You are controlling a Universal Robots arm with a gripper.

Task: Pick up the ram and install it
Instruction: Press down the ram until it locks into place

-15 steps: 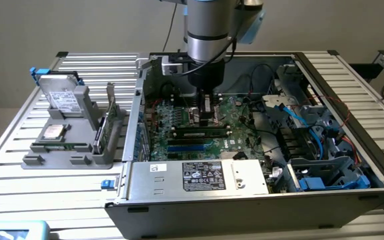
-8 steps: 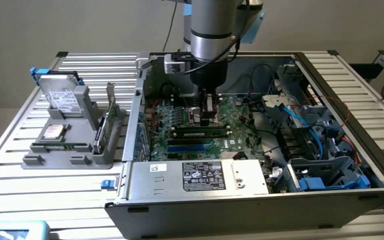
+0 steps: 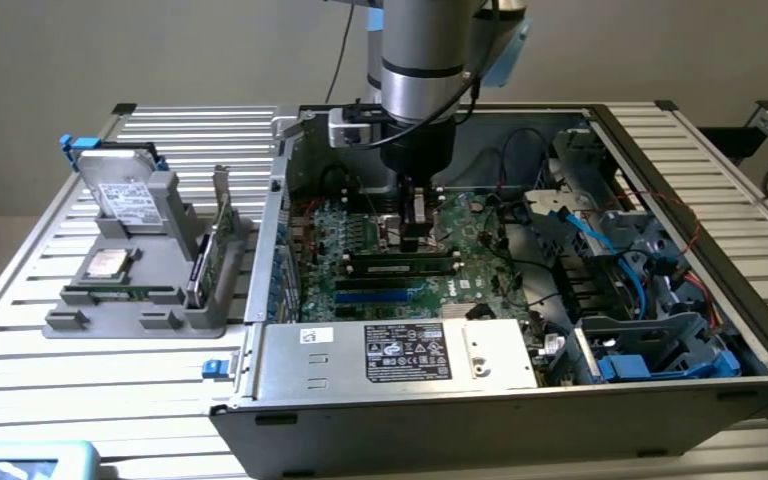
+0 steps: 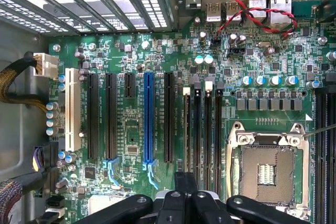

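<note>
My gripper (image 3: 418, 243) hangs inside the open computer case, low over the green motherboard (image 3: 357, 240). Its black fingers (image 4: 178, 203) are shut together, and I see nothing between them. Just in front of it in the exterior view, a long narrow dark stick with a pale label, the ram (image 3: 402, 268), lies along a black slot. I cannot tell how deep it sits. In the wrist view my gripper (image 4: 185, 178) is over the row of narrow black memory slots (image 4: 202, 129), beside the bare processor socket (image 4: 266, 170).
The case walls (image 3: 277, 200) ring the board. A power supply (image 3: 398, 350) stands at the near side, with cables and drive bays (image 3: 624, 260) on the exterior view's right. On the exterior view's left, a grey fixture (image 3: 144, 300) holds a drive, a silver chip and a green bracketed card (image 3: 217, 240).
</note>
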